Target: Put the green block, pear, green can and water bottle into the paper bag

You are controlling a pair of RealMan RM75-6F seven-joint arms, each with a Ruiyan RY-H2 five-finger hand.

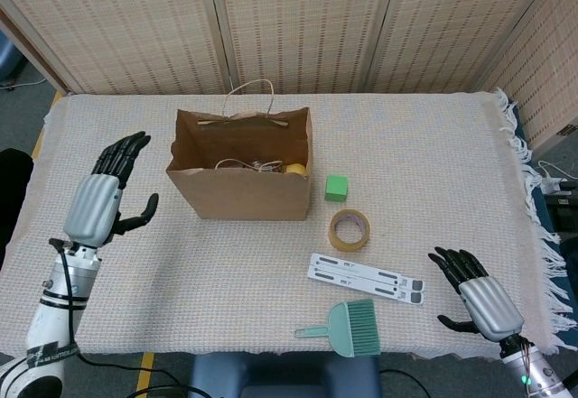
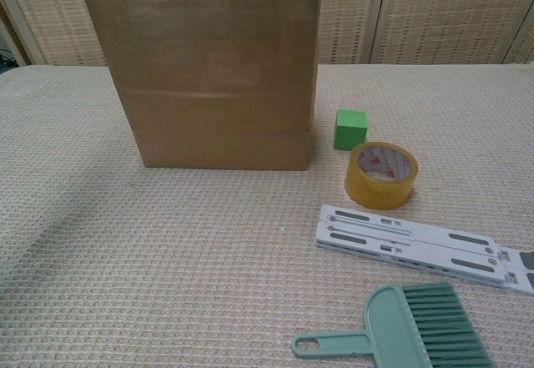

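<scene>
Now my left hand [image 1: 97, 201] hangs spread and empty over the left side of the table [image 1: 433, 159], clear of the paper bag [image 1: 242, 168], which stands upright toward the far edge, a little left of centre. My right hand [image 1: 477, 294] hovers near the front right corner, its fingers apart and nothing in them. The green block [image 1: 336, 187] sits on the cloth just right of the bag, still outside it, with a roll of tape [image 1: 349, 230] a little nearer the front edge. Looking down into the bag, I can make out something yellow, likely the pear [image 1: 294, 170], against its right wall, and a clear, shiny object beside it that may be the water bottle; the green can I cannot pick out. By my reckoning most of the job is done and the block is what remains. A flat grey stand [image 1: 365, 278] and a small green brush [image 1: 345, 328] lie toward the front edge, no part of the job.
</scene>
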